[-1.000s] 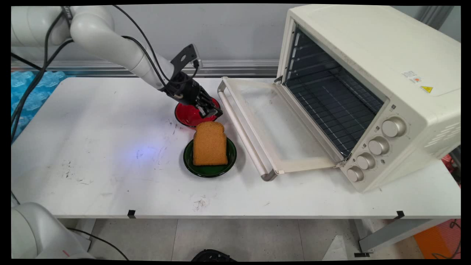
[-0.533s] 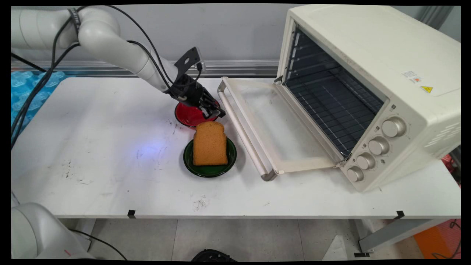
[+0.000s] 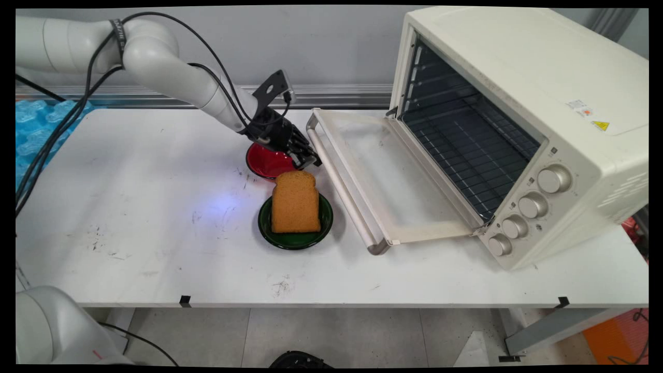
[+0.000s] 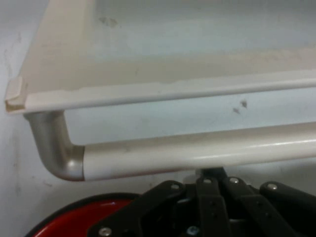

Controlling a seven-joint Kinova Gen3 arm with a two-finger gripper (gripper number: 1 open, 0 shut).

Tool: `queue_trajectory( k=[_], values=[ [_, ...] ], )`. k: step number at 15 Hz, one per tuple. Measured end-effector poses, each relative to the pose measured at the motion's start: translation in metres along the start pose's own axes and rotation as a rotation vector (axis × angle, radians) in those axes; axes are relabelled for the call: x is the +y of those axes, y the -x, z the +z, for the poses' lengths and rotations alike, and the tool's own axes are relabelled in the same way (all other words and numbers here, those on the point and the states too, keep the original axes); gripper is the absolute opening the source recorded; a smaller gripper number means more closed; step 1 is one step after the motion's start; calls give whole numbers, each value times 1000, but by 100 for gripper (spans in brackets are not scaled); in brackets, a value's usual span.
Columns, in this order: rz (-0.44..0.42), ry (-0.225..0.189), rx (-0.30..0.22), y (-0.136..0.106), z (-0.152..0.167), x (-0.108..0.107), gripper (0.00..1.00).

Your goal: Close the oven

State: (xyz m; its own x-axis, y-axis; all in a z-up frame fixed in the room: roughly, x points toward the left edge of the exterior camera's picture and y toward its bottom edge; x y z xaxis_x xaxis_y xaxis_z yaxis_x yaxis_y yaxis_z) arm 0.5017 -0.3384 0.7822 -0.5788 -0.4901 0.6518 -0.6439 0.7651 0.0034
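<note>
As the gripper (image 3: 309, 160) slides off the red bowl (image 3: 265, 161) toward the oven door's handle (image 4: 197, 153) near the table's far edge, its jaws are shut.

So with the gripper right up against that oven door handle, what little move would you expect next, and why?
Probably a short push forward and slightly down, so the gripper slips under the door handle. The oven door lies fully open, and in the hand view the handle sits just ahead of the gripper, above the red bowl.
</note>
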Motion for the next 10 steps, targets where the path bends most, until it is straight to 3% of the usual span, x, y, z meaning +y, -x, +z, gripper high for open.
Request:
queue_trajectory(
  k=[10],
  values=[
    [5,-8,35,-10,4,-4,0]
  ],
)
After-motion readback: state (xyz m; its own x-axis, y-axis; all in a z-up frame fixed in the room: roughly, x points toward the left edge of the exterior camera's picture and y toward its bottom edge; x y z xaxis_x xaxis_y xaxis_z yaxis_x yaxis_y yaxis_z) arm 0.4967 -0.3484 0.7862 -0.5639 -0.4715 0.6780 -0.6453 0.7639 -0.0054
